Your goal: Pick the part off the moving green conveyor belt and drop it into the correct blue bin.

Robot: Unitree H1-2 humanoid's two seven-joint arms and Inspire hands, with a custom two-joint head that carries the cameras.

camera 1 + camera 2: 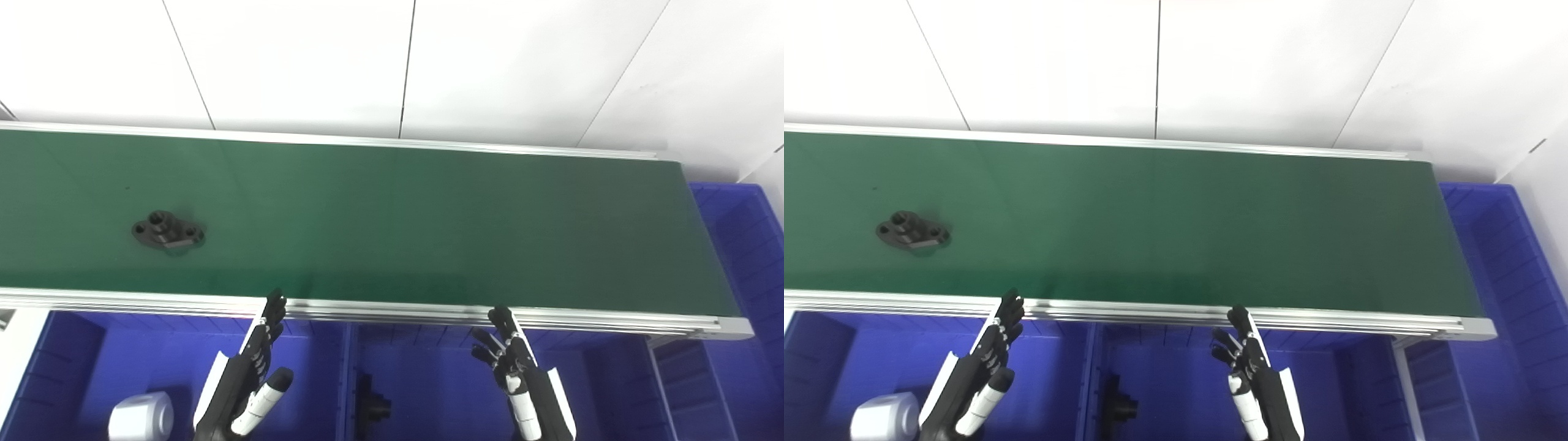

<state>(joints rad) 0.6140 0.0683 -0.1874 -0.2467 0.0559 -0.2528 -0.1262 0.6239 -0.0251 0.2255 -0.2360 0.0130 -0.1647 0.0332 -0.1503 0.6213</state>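
Nearest: both hands w/ fingers spread apart, holding nothing. Left black-and-white robot hand (pixel 254 367) hangs over the near-left blue plastic bin (pixel 67 355), fingertips reaching up to the belt's near rail. Right black-and-white robot hand (pixel 517 367) sits the same way over the middle blue plastic bin (pixel 429 380).

Bin contents: a white cylindrical part (pixel 141 416) lies in the near-left bin; a small black part (pixel 370 401) lies in the middle bin, just right of the divider. Looks like sorting by type, so the black piece prob. belongs in the middle bin — judgement only.

Farther: aluminium-framed dark green conveyor belt (pixel 398 220) runs left-right. The black flanged mounting part (pixel 166 231), w/ raised hub and bolt holes, lies flat on the belt's left portion, well apart from both hands, nearer the left one. Another blue plastic bin (pixel 747 245) sits at the belt's far-right end. Beyond: white panel wall (pixel 392 61).

Progress: nothing picked yet. Reach, grasp, carry, drop all remain.
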